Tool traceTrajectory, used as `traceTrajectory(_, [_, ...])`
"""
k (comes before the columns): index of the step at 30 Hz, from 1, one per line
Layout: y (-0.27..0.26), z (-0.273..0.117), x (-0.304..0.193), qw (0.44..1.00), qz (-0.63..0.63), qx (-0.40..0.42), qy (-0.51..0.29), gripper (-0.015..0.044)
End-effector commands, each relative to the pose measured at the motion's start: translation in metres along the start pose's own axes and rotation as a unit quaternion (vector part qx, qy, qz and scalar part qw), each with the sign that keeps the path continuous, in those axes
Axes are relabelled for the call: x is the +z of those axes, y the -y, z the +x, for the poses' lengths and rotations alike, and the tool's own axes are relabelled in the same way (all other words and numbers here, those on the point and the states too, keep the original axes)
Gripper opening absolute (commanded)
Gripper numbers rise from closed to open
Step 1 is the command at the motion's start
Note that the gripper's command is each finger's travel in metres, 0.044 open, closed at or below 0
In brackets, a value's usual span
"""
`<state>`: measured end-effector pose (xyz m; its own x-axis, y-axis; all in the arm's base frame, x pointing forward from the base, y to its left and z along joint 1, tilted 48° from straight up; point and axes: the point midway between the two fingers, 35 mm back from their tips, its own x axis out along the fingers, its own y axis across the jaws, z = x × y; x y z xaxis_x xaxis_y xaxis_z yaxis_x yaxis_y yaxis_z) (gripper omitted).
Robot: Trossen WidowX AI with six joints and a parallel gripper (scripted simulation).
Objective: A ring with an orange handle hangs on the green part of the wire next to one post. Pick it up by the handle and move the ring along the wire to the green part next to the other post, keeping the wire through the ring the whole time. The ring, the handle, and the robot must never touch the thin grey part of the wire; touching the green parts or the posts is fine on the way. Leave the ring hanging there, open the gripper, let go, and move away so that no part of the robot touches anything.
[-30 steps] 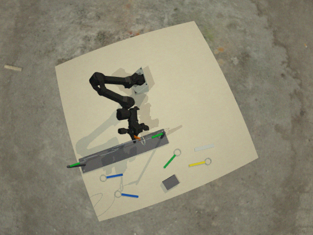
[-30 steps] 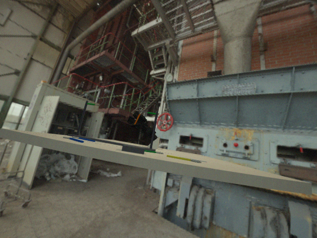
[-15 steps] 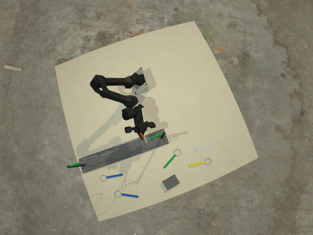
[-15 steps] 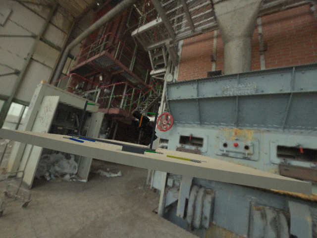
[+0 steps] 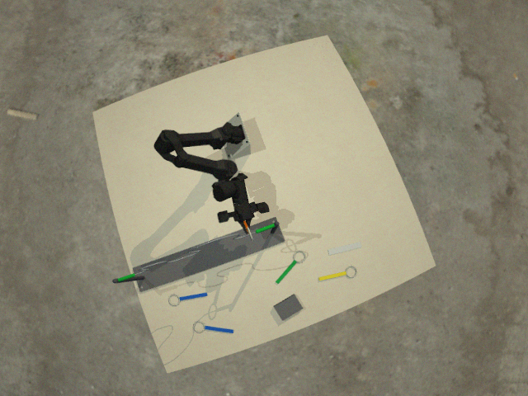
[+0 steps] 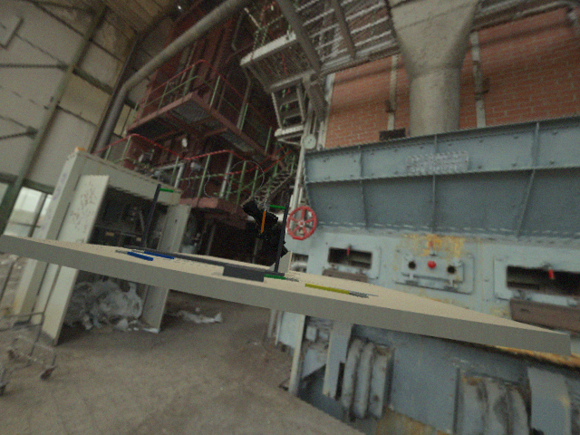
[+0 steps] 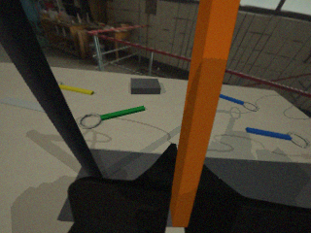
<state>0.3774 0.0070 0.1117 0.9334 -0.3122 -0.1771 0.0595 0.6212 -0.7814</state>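
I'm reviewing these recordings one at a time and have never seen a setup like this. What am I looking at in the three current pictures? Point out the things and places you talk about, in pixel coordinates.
The machine is one black jointed robot arm (image 5: 194,139) ending in a gripper (image 5: 247,228) (image 6: 263,230) (image 7: 176,149). One picture looks down from above, one looks from the side across the tabletop (image 5: 298,128) (image 6: 421,309) (image 7: 29,83), and one comes from the robot's wrist, looking past its fingers.

The fingers are closed on an orange handle (image 5: 246,225) (image 6: 263,221) (image 7: 201,97), whose ring appears nearly edge-on from above. A thin grey wire runs between two posts, with green parts at its ends.

On the tabletop lie two blue-handled rings, a green-handled ring, a yellow-handled ring, a dark grey block (image 5: 288,307) (image 6: 243,273) (image 7: 145,86) and a pale flat strip (image 5: 344,248).
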Motion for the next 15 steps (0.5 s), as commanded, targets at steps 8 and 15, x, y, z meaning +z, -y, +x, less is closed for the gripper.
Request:
traceTrajectory(8, [-0.014,-0.002,0.001,1.0,0.01,0.004,0.001,-0.015])
traceTrajectory(15, [-0.021,-0.003,0.001,1.0,0.011,0.005,0.001,-0.015])
